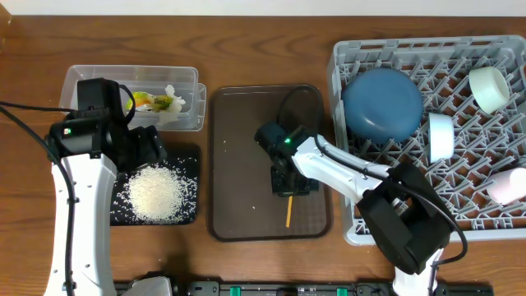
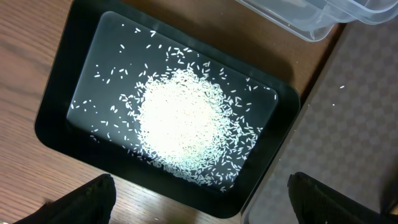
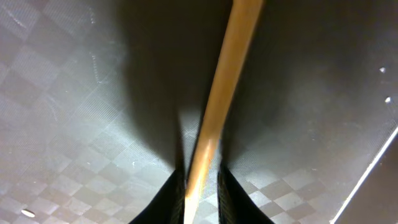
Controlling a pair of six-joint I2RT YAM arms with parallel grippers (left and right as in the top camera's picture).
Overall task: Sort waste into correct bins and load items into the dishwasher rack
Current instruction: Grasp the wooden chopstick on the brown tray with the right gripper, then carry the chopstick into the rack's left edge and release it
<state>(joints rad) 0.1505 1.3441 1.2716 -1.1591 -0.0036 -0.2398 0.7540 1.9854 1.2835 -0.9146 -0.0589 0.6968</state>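
My right gripper (image 1: pixel 292 187) (image 3: pixel 200 193) is low over the brown serving tray, closing around the thin wooden stick (image 1: pixel 289 212) (image 3: pixel 224 93). My left gripper (image 1: pixel 144 148) (image 2: pixel 199 199) is open and empty above the black tray (image 1: pixel 187 156) (image 2: pixel 56 106), which holds a heap of white rice (image 1: pixel 156 193) (image 2: pixel 183 118). The clear tub (image 1: pixel 82 78) (image 2: pixel 311 18) holds the snack wrapper (image 1: pixel 150 101) and the white tissue (image 1: pixel 174 105). The grey rack (image 1: pixel 339 82) holds the dark-blue plate (image 1: pixel 382 103), the pale-blue bowl (image 1: pixel 440 136), the mint-green bowl (image 1: pixel 491 89) and the pink bowl (image 1: pixel 505 185).
The brown serving tray (image 1: pixel 238 164) (image 2: pixel 348 124) (image 3: pixel 62 93) lies between the black tray and the rack, with a few stray rice grains on it. The clear tub stands just behind the black tray. The wooden table shows around everything.
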